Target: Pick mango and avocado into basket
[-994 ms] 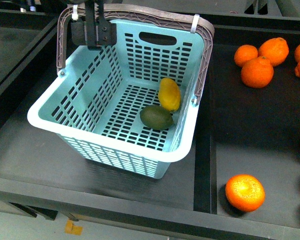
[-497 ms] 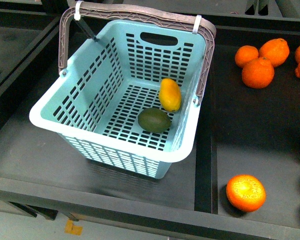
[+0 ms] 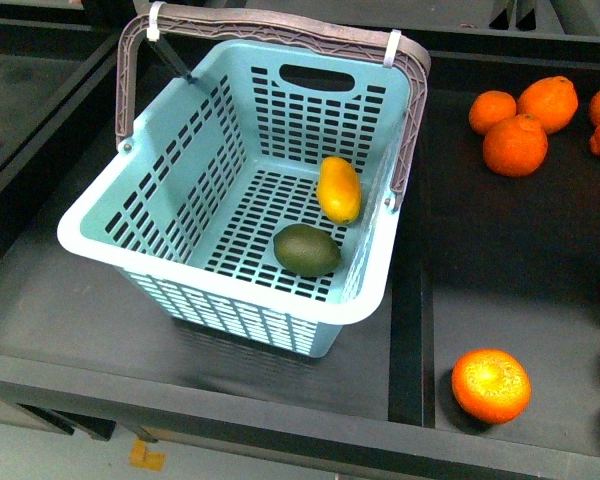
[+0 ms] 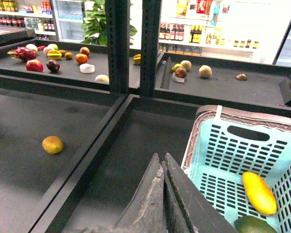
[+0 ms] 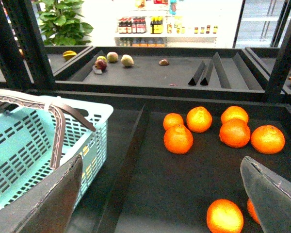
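The light teal basket [image 3: 120, 225] stands on the dark shelf, its brownish-grey handles raised at the far side. Inside it lie the orange-yellow mango [image 3: 338, 189] and, just in front of it, the dark green avocado [image 3: 306, 250]. Neither gripper shows in the front view. In the left wrist view my left gripper [image 4: 162, 160] is shut and empty, raised beside the basket [image 4: 218, 145], with the mango [image 4: 258, 192] and part of the avocado [image 4: 254, 225] in sight. In the right wrist view my right gripper [image 5: 160, 187] is open and empty over the shelf beside the basket [image 5: 94, 114].
Several oranges [image 3: 514, 143] lie on the shelf right of the basket, one [image 3: 490, 385] near the front edge. A raised divider [image 3: 408, 310] runs between the basket's bay and the oranges. An orange-yellow fruit [image 4: 53, 144] lies in the bay to the left.
The left gripper, seen at the basket's far left corner a second ago, has left the front view. The avocado has rolled slightly left and forward in the basket.
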{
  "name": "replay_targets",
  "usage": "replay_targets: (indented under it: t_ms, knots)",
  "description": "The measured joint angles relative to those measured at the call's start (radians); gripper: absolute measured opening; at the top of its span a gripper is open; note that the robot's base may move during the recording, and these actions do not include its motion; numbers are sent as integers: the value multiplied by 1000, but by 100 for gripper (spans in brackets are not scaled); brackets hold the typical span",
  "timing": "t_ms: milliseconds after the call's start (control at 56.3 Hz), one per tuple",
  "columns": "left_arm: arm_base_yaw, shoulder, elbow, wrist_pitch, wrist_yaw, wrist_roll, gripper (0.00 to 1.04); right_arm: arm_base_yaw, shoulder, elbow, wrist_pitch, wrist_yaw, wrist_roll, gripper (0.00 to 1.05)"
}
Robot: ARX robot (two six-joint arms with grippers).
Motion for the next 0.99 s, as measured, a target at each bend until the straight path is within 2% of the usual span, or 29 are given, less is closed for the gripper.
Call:
replay_targets:
  t_ms: [35, 71, 124, 461, 994]
  knots:
    - [8, -43, -10, -30, 10, 0, 2, 0, 0, 0, 0, 0, 0, 96]
    - [53, -91, -19, -68, 76, 2, 2, 0, 0, 0, 0, 0, 0, 96]
    - [88, -162, -32, -127, 84, 3, 2, 0, 0, 0, 0, 0, 0, 96]
    - [91, -464, -56, -391, 93, 4, 2, 0, 0, 0, 0, 0, 0, 96]
    - [91, -767, -56, -681, 93, 4, 2, 0, 0, 0, 0, 0, 0, 96]
